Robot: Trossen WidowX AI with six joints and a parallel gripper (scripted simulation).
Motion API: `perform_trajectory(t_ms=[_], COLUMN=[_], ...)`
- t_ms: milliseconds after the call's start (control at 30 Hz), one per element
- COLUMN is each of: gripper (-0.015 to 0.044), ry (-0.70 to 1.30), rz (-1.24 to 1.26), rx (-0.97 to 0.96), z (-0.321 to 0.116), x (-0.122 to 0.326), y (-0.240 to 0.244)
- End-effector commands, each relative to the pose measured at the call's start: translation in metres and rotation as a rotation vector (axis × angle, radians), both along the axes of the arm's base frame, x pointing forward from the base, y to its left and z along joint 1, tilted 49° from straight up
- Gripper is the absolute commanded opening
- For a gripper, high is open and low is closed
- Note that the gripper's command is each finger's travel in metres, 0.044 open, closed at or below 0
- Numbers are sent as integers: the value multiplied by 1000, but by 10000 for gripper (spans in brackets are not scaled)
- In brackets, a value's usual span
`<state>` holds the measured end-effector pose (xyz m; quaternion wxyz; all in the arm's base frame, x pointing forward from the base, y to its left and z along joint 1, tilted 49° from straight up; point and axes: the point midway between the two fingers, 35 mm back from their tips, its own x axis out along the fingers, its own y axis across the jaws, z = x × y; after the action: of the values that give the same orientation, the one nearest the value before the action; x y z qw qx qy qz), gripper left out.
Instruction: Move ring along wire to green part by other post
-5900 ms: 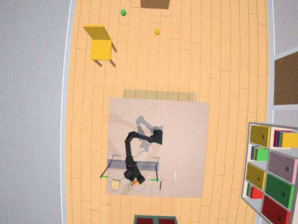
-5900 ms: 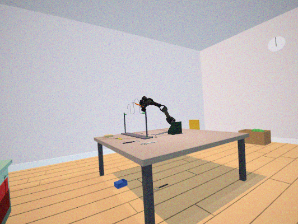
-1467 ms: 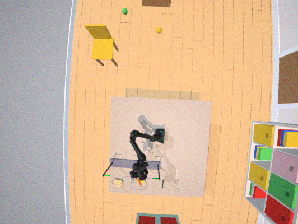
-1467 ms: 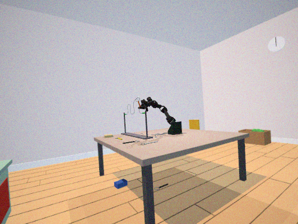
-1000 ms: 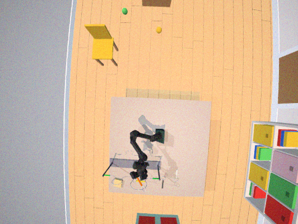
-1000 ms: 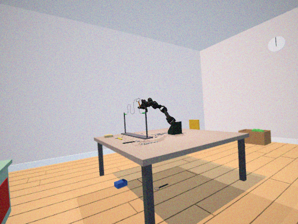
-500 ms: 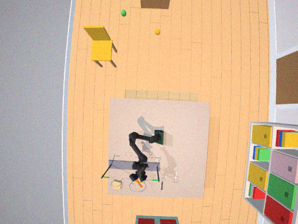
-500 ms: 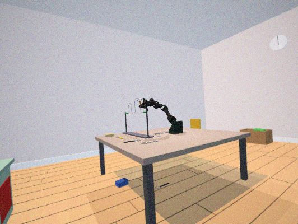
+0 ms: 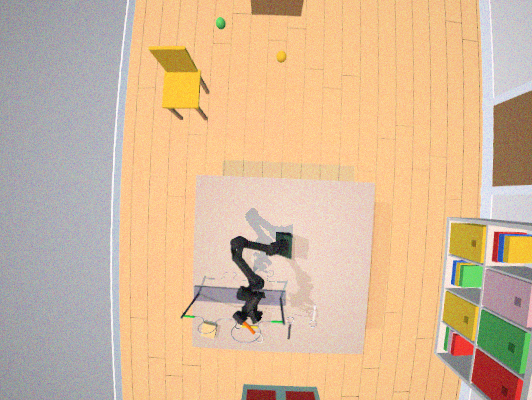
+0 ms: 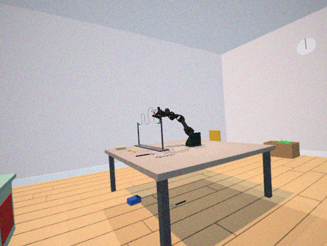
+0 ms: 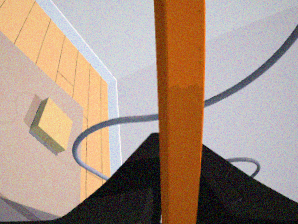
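Observation:
The orange handle (image 9: 248, 327) (image 10: 154, 113) (image 11: 180, 75) is between the fingers of my gripper (image 11: 168, 141), which is shut on it. The ring (image 10: 153, 110) shows small above the handle in the exterior view, at the tall bend of the wire, between the posts; it is outside the wrist view. Whether it touches the wire cannot be told. The grey wire (image 11: 250, 85) (image 10: 142, 118) curves behind the handle in the wrist view. Green parts (image 9: 189, 316) (image 9: 277, 322) (image 10: 139, 124) (image 10: 158, 123) lie beside the left post (image 10: 138, 134) and right post (image 10: 162, 134).
The posts stand on a dark base bar (image 9: 215, 295) (image 10: 147, 147). A yellow block (image 9: 209, 330) (image 10: 120, 148) (image 11: 52, 125) lies on the table below the wire. A black-handled wand (image 9: 289, 331) (image 10: 144, 155) and a pale wand (image 9: 314, 314) (image 10: 166, 156) lie near the right post.

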<state>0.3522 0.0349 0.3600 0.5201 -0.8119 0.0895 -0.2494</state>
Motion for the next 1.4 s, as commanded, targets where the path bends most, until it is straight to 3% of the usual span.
perform_trajectory(t_ms=[0,1367], gripper=[-150,-150], ry=[5,17], rz=[0,-9], rx=[-61,-592], z=[0,12], x=[0,0], y=[1,11])
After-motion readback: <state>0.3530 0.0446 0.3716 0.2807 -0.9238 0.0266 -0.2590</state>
